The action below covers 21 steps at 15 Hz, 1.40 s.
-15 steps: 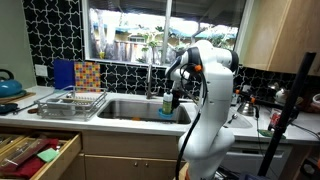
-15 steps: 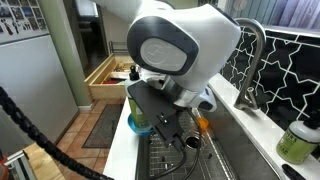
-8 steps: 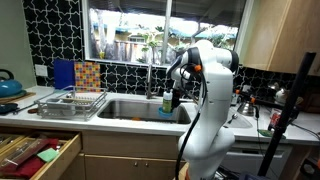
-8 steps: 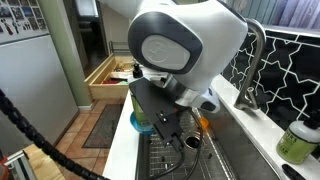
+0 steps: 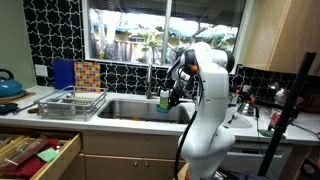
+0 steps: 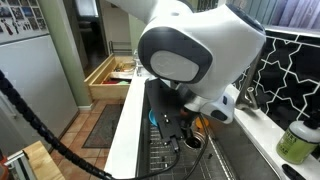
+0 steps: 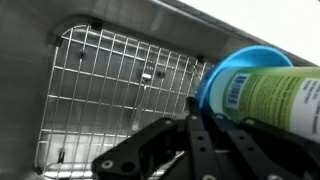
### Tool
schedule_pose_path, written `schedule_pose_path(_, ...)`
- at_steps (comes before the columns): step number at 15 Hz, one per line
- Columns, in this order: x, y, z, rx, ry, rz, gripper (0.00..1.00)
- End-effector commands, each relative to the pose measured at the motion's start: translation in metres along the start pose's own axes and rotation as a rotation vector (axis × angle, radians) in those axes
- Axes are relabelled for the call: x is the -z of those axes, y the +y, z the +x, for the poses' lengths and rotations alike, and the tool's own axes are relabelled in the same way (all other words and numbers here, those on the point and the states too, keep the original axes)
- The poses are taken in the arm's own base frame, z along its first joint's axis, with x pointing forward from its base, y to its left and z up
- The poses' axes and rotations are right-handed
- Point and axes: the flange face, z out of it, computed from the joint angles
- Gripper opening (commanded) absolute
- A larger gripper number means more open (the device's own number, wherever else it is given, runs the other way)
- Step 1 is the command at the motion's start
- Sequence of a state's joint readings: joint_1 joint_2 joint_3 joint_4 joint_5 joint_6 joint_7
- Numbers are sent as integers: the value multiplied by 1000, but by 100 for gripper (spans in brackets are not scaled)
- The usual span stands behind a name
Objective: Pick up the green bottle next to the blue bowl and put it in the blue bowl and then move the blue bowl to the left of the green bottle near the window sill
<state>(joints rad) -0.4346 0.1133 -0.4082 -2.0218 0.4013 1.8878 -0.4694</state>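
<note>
The pincer (image 7: 196,125) is most likely clamped on something. Just beside it, the green bottle (image 7: 274,95) is seen with its end against the blue bowl (image 7: 213,82). Beyond them, a wire rack (image 7: 110,90) is laid in the sink (image 7: 60,15).

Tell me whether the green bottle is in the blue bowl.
In. The wrist view shows the green bottle inside the blue bowl, the rim ringing its base.
</note>
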Motion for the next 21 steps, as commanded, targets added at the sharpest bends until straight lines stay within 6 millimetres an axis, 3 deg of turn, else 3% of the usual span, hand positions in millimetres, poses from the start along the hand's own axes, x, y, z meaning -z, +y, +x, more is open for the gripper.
schedule_pose_path(1,3,28,18,-159,123,-4,1)
schedule_pose_path(5,5,52,33,-338,247,-45,1)
schedule_pose_path(6,2,42,25,-256,201,-50,5)
schedule_pose_path(12,3,48,32,-313,229,-64,5)
schedule_pose_path(13,3,44,34,-347,261,-45,1)
schedule_pose_path(21,-5,22,65,-696,544,3,1)
